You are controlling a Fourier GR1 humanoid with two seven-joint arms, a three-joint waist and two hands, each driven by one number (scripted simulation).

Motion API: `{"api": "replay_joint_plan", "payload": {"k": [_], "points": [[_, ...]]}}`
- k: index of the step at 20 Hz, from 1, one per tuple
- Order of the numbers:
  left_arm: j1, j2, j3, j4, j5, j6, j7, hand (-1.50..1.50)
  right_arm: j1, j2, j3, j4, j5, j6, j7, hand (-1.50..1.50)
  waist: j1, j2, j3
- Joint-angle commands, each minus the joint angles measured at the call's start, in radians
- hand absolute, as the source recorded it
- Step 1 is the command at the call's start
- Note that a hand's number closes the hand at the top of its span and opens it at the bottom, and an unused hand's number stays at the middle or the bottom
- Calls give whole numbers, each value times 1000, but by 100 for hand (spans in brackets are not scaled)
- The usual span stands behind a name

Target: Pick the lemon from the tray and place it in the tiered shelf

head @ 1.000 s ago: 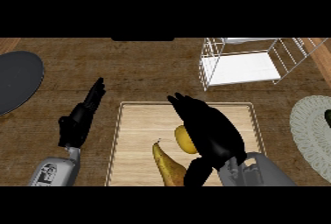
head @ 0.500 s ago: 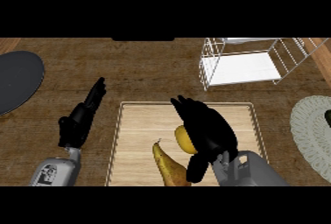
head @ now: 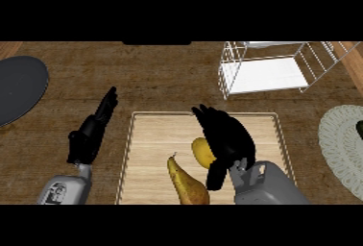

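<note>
1. I see the oval yellow lemon point(head: 202, 153) lying on the light wooden tray with a thin metal rim point(head: 156, 139), near its middle. Its right side is hidden under my black right hand point(head: 228, 140).
2. The right hand sits over the lemon with its fingers point(head: 204, 114) stretched forward past the fruit and the thumb point(head: 216, 177) hanging toward the near edge. I read it as open, not yet wrapped round anything.
3. The black left hand point(head: 90, 137) rests outside the tray's left rim, fingers straight and pointing away from me. I leave it there.
4. The step in hand, as I judge it, is the grasp. I want the palm centred on the lemon, so I would draw the hand back a little to bring the fingers down on the far side and the thumb on the near side.
5. A long yellow-brown pear point(head: 188, 185) lies just beside the lemon, toward me. The thumb must come down between the two fruits, or it may nudge the pear or catch it in the grip.
6. Round fruit rolls, so I would close slowly.
7. The white wire tiered shelf point(head: 264, 77) stands on the brown wooden counter point(head: 163, 77), well beyond the tray's far right corner. I would lift clear of the rim before heading there.
</note>
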Motion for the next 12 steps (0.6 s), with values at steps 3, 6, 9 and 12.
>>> {"api": "replay_joint_plan", "payload": {"k": [3, 6, 9, 12], "points": [[-34, 8, 35, 28, -7, -41, 4, 0, 71, -4, -41, 23, 65, 8, -92, -150, -2, 0, 0], [-75, 5, 53, 1, -8, -27, 69, 0, 132, 66, 62, -54, 120, -11, -1, -150, -4, -1, 0], [-16, -15, 55, 83, -14, -44, -64, 0, 80, 81, -11, 44, 114, 33, -63, -150, -1, 0, 0], [-42, -55, 29, 60, -48, -16, -15, 0, 122, 58, -38, 8, 137, 61, -99, -150, -3, 0, 0]]}}
